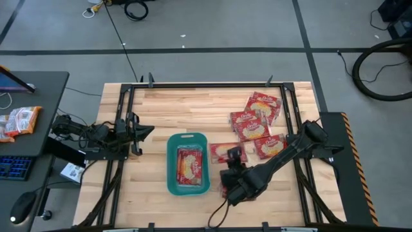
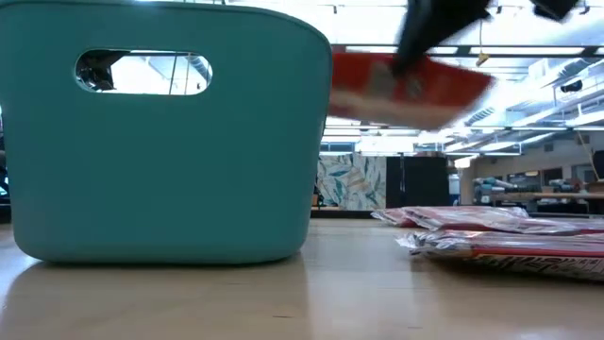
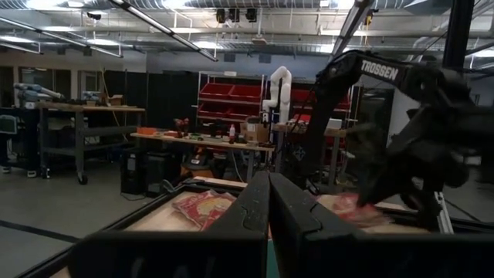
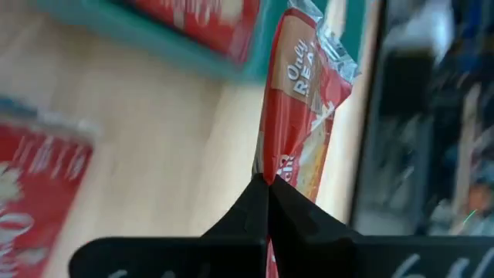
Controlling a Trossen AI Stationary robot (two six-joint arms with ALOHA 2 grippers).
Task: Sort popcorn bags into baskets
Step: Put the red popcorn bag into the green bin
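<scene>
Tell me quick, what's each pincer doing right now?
Left pincer: shut, empty, parked at the table's left edge.
Right pincer: shut on a popcorn bag, lifted beside the bin.

A grey concrete floor (image 1: 212,26) crossed by dark tape lines surrounds the wooden table (image 1: 193,106). A dark side desk (image 1: 38,87) stands to the left. Beyond, a workshop holds a long workbench (image 3: 197,140), red storage bins (image 3: 224,91) on shelving, what may be a white robot arm (image 3: 276,89), and ceiling strip lights (image 3: 162,27).
</scene>
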